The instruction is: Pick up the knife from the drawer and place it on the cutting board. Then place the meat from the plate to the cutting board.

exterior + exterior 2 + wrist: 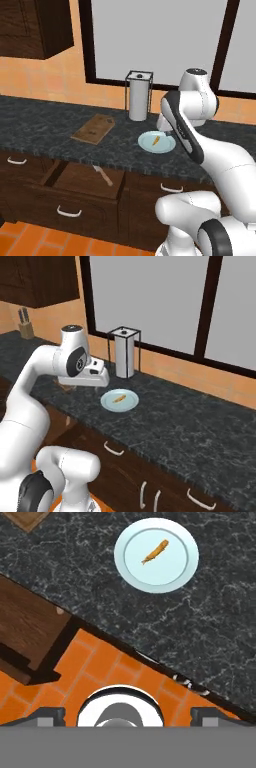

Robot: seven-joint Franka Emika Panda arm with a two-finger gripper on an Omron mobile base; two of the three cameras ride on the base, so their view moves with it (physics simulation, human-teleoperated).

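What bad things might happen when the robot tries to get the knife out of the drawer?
The knife lies toward the back of the open drawer, so the fingers might bump the drawer wall. It also looks thin and flat, so it may slip. The gripper, open, sits high above the drawer, so it has far to reach.
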